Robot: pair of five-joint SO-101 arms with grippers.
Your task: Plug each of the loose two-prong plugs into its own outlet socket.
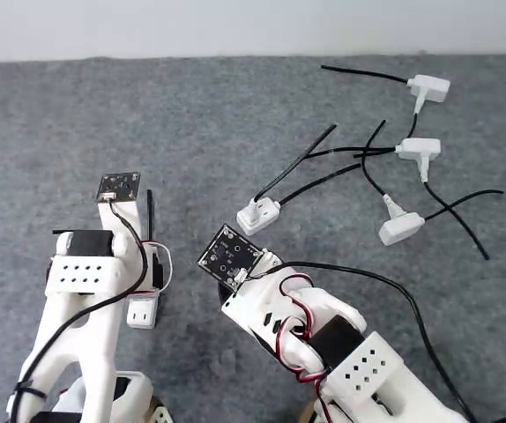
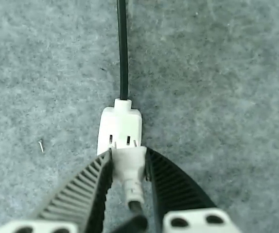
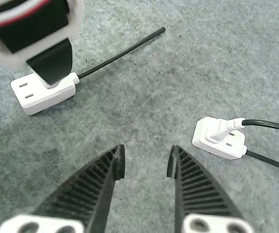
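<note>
My left gripper (image 2: 127, 167) is shut on a white two-prong plug (image 2: 130, 162). Its prongs are over the top face of a white outlet socket (image 2: 121, 121), and a short length of metal still shows. This socket (image 1: 144, 311) lies beside the left arm (image 1: 85, 273), its black cable (image 1: 150, 211) running away from me. My right gripper (image 3: 146, 162) hangs open over bare carpet. It is between that socket (image 3: 42, 91) and a second socket (image 3: 218, 137), which has a plug seated in it. The joined pair (image 1: 258, 214) lies just beyond the right arm (image 1: 306, 326).
Three more white plug and socket pieces with black cables lie at the far right: one at the back (image 1: 427, 86), one in the middle (image 1: 419, 148), one nearer (image 1: 401, 227). Their cables cross each other. Grey carpet (image 1: 191, 123) covers the table.
</note>
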